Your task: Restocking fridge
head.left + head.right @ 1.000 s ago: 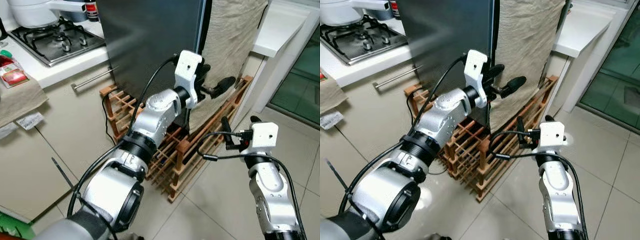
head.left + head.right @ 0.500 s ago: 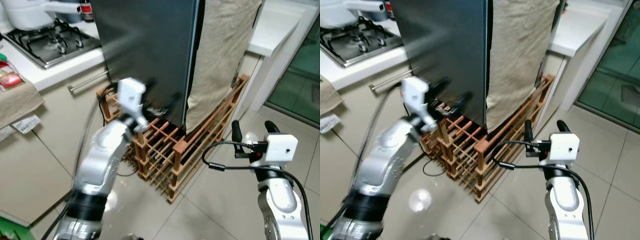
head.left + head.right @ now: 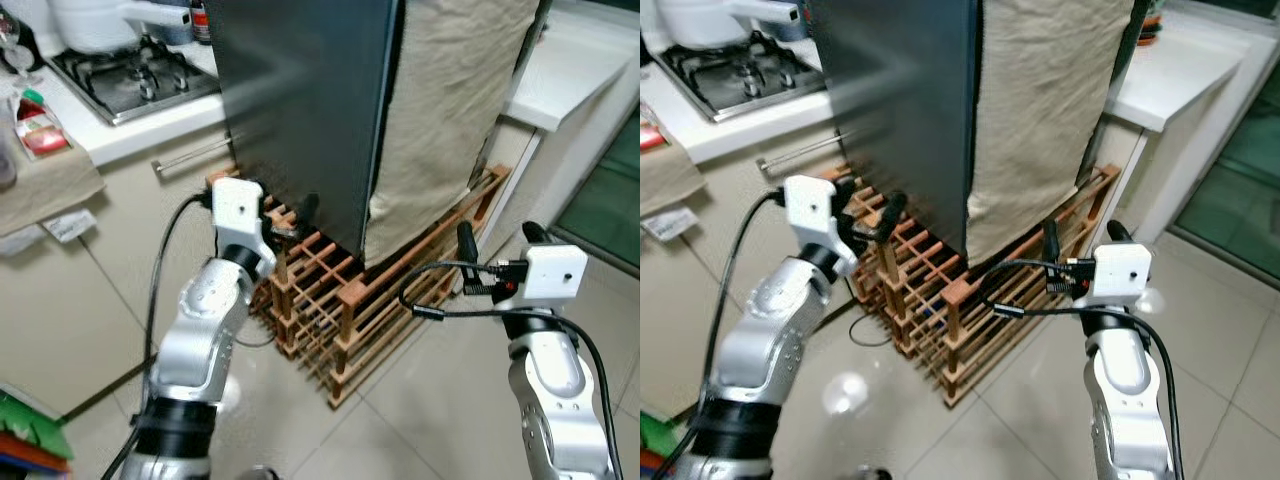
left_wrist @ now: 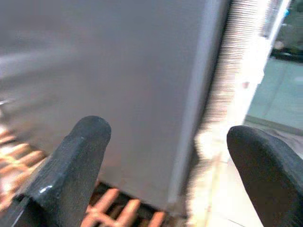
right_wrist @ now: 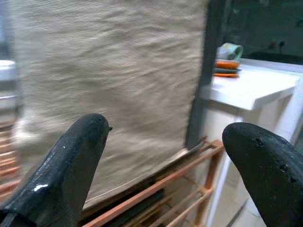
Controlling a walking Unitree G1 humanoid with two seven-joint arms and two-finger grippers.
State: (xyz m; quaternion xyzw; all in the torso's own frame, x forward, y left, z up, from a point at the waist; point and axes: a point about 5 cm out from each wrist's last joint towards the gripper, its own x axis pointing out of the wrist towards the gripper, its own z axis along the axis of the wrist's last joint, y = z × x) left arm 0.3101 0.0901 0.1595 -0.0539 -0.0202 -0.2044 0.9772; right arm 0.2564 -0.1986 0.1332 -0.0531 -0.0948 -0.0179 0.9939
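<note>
The fridge [image 3: 300, 100] stands with its dark grey door closed, and a beige cloth [image 3: 450, 110] hangs down its right side. It rests on a low wooden rack [image 3: 340, 300]. My left gripper [image 3: 288, 212] is open and empty, low in front of the door's bottom edge and just above the rack. In the left wrist view the open left gripper [image 4: 165, 156] faces the grey door and its right edge. My right gripper [image 3: 497, 238] is open and empty too, held over the floor to the right of the rack. The right wrist view has the right gripper [image 5: 165, 156] facing the cloth.
A gas stove [image 3: 130, 75] with a white pot [image 3: 95, 20] sits on the counter at the left, above a drawer handle [image 3: 190, 155]. A white counter [image 3: 570, 75] juts out at the right. Tiled floor [image 3: 420, 420] lies in front of the rack.
My left arm has drawn back from the fridge's right edge and dropped low in front of the door's bottom. The right arm has hardly moved. The camera has shifted a little.
</note>
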